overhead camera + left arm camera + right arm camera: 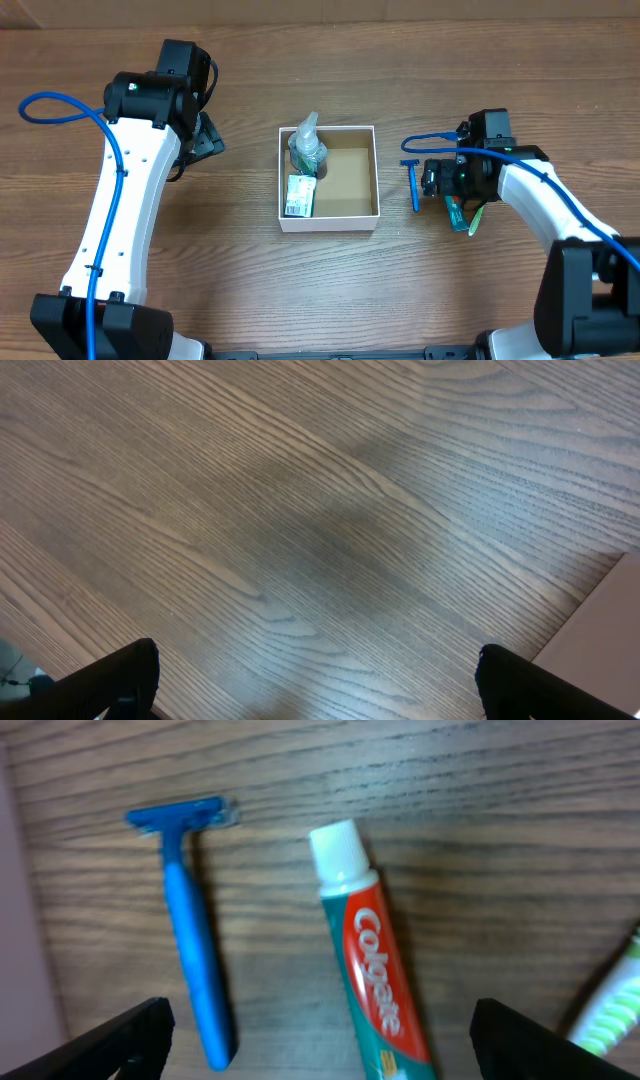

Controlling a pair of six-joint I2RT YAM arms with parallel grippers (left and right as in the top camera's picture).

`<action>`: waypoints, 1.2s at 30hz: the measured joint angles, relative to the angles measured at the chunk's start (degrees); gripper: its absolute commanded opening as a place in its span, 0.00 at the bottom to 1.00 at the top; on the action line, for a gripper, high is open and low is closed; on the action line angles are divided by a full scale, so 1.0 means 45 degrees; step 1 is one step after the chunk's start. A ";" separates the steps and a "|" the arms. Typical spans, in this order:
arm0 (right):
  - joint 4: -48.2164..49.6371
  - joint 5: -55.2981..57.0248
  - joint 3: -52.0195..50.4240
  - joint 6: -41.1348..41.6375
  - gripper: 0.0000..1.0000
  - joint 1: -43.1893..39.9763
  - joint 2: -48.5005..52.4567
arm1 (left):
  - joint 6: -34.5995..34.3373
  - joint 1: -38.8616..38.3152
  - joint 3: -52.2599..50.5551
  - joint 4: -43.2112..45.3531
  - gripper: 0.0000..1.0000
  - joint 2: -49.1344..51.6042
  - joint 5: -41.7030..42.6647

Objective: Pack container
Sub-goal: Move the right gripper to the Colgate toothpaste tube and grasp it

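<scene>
The right arm comes from the near right corner and bends toward the middle. Its right tool (322,1038) hangs low over the tabletop (300,510), looking down, with the two fingers wide apart. Under it lie a blue razor (190,935) and a toothpaste tube (375,960), side by side and not touching, the razor head and the tube cap pointing the same way. A green-and-white striped thing (612,1010) shows at the edge of the right wrist view, too cut off to name.

The left arm stretches far forward. The left tool (320,685) faces plain wood, and its fingers are also wide apart.

The container (328,224) stands between the two tools. It is well apart from the left one and near the right one, with the razor lying between. Inside, along its left wall, are a clear bottle (307,150) and a small green-and-white packet (299,195).
</scene>
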 measured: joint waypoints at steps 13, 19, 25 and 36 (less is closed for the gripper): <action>0.2186 0.0763 -0.0442 -0.1117 0.50 0.0000 0.0306 | 0.0000 0.0000 0.0000 0.0005 1.00 0.0000 0.0005; 0.2861 0.0952 -0.0889 -0.1326 0.49 0.0000 0.0306 | 0.0000 0.0000 0.0000 0.0005 1.00 0.0000 0.0000; 0.3643 0.1001 -0.1564 -0.1365 0.31 0.0000 0.0306 | 0.0000 0.0000 0.0000 0.0005 1.00 0.0000 0.0000; 0.3449 0.0894 -0.1875 -0.1336 0.16 0.0000 0.0306 | 0.0000 0.0000 0.0000 0.0000 1.00 0.0000 0.0000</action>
